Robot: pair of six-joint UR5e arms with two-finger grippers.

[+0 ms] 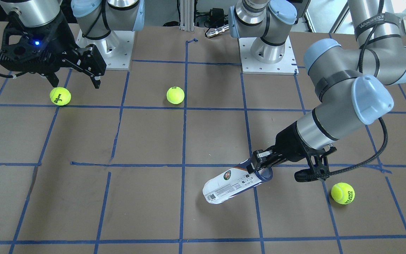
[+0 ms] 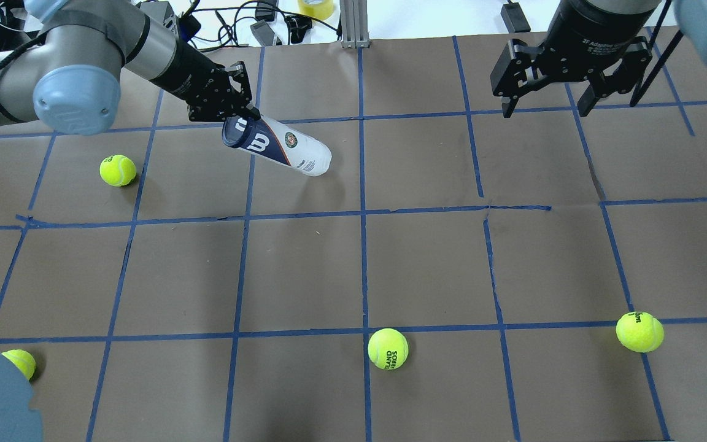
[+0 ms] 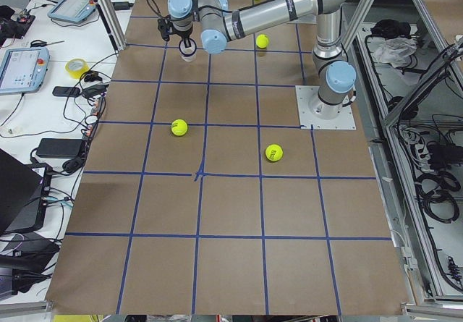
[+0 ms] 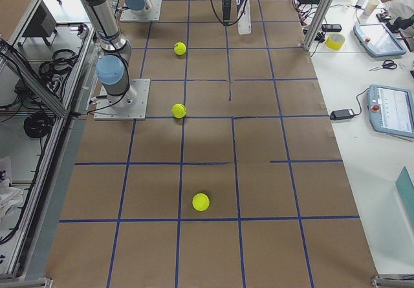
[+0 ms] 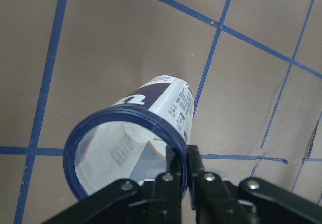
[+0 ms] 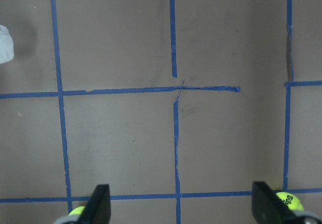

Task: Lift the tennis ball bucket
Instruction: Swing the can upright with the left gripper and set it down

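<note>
The left claw (image 5: 185, 177) is clamped on the bucket (image 5: 171, 100) at its navy rim, one finger inside the mouth, one outside, likely because that thin wall pinches more surely than the round body. The bucket slants down from the claw, white end toward the surface (image 5: 100, 43); the right claw (image 2: 545, 112), spread wide, hangs well apart.

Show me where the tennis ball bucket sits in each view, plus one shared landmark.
Exterior front-facing: tennis ball bucket, lower centre, tilted.
Overhead exterior: upper left of centre.
Exterior left: top, small.
Exterior right: top centre.
Left wrist: centre, mouth towards camera.
Right wrist: white sliver at left edge, probably it.
Landmark: left gripper pinching its navy rim.
</note>
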